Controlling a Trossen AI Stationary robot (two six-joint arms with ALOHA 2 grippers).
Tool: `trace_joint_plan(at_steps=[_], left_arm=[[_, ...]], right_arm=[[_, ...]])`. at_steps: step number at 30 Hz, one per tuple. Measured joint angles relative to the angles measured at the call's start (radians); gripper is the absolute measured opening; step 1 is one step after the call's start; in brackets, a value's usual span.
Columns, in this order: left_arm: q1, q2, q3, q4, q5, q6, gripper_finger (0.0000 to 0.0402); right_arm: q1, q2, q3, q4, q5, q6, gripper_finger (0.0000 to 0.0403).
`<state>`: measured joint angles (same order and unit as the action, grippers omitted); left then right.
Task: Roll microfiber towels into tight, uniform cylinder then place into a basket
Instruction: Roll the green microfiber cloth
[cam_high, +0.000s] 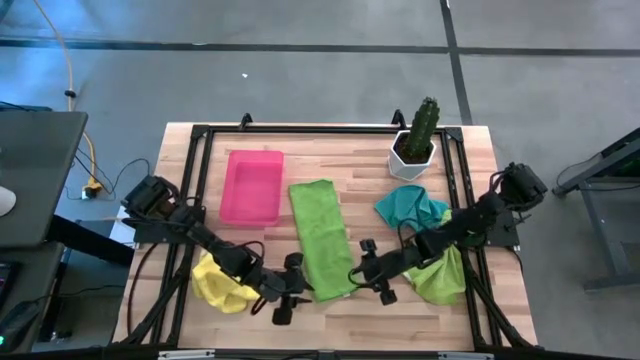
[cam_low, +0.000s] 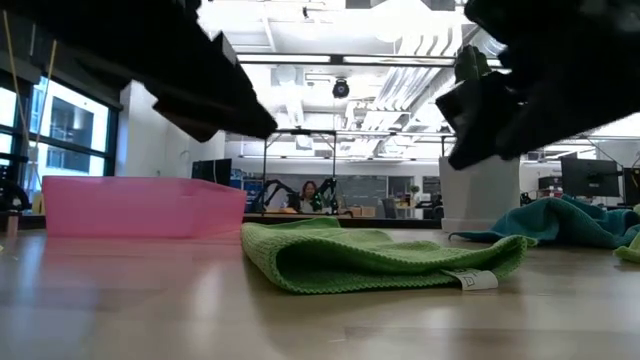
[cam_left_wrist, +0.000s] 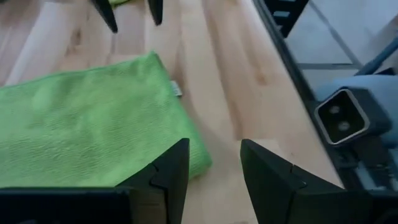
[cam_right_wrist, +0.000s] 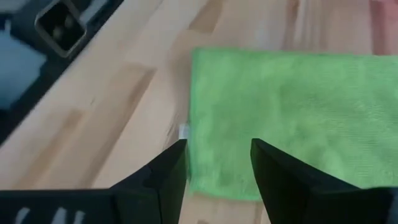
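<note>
Since the long green towel (cam_high: 322, 237) lies flat and folded down the middle of the table, with its near end between the two arms, the step in hand looks like starting the roll from that end. To do it well, I judge both grippers should take the near edge at its two corners together, level with each other, then turn the edge over snugly and keep the tension even, so the cylinder comes out tight and not cone-shaped; a grip on only the top layer of the fold would likely leave a loose core. The left gripper (cam_high: 287, 293) hovers just beside the towel's near left corner; its wrist view shows the fingers (cam_left_wrist: 166, 180) apart with bare wood and the towel's edge between them, holding nothing. The right gripper (cam_high: 374, 275) hangs at the near right corner, by the small white tag (cam_right_wrist: 184, 132); its fingers (cam_right_wrist: 168, 174) also stand apart, over the towel's edge but not clamped on it. The pink basket (cam_high: 251, 186) sits empty beyond the towel, to its left. The yellow towel (cam_high: 218, 281) lies under the left arm, and the teal towel (cam_high: 408, 207) and a second green one (cam_high: 442, 277) lie under the right arm, all unrolled.
</note>
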<state>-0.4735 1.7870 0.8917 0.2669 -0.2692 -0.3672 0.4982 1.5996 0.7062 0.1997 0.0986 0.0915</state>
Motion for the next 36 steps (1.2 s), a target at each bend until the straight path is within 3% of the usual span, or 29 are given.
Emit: trace_joint_plan(at_steps=[5, 17, 26, 36], left_arm=[[-0.022, 0.000, 0.000, 0.026, -0.001, 0.002, 0.0134], [-0.013, 0.000, 0.000, 0.024, -0.004, 0.083, 0.0138], [-0.009, 0.000, 0.000, 0.022, -0.020, 0.294, 0.0138], [0.022, 0.000, 0.000, 0.015, -0.029, 0.327, 0.0138]], right_arm=[[0.021, 0.002, -0.001, -0.088, -0.001, -0.099, 0.0172], [0.006, 0.005, -0.001, -0.195, 0.006, -0.100, 0.0172], [0.006, 0.005, -0.001, -0.176, 0.006, -0.203, 0.0172], [0.004, 0.009, -0.001, -0.110, 0.050, -0.231, 0.0172]])
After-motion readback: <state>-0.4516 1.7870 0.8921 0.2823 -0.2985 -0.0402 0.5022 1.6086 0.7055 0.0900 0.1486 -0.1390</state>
